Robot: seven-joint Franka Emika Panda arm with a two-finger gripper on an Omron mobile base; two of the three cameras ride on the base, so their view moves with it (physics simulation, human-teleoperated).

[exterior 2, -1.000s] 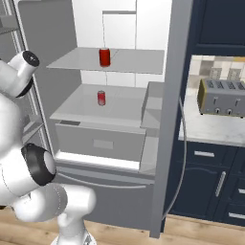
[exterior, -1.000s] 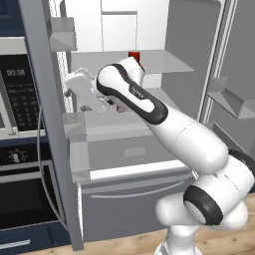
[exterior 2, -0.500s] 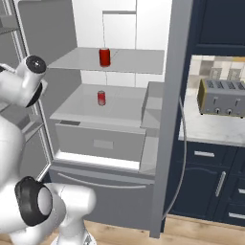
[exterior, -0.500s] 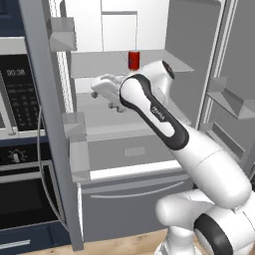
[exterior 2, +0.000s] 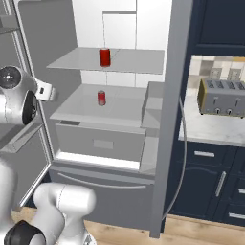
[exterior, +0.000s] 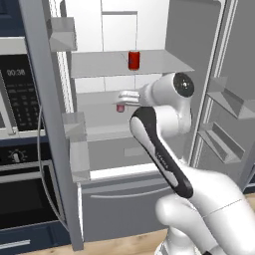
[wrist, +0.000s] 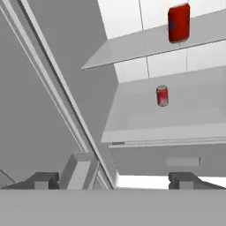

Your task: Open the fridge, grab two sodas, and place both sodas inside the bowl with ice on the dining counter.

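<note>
Hand view shows the claw (wrist: 112, 180) with its two dark fingertips (wrist: 42, 180) standing wide apart at the bottom edge and nothing between them. It looks into the open fridge (wrist: 145, 128) from the side of one door. Beyond the tips, well apart from them, a small red can (wrist: 162, 96) stands upright on the lower shelf (wrist: 176, 112), above the front of a grey drawer (wrist: 176, 161). A second red can (wrist: 178, 23) stands upright on the upper shelf (wrist: 145, 46), higher and a little to the side of the first.

In the left base view the white arm (exterior: 164, 159) rises from the lower right and bends toward the fridge interior, its hand at the level of the lower shelf, partly covering the lower can (exterior: 120, 107). The upper can (exterior: 133, 59) stands free on its shelf. A black oven (exterior: 20, 149) sits to the left.

In the right base view both cans stand one above the other, the upper can (exterior 2: 105, 57) and the lower can (exterior 2: 101, 97), neither touched. A toaster (exterior 2: 222, 97) rests on the tabletop (exterior 2: 210, 131) to the right, over navy cabinets (exterior 2: 210, 182).
</note>
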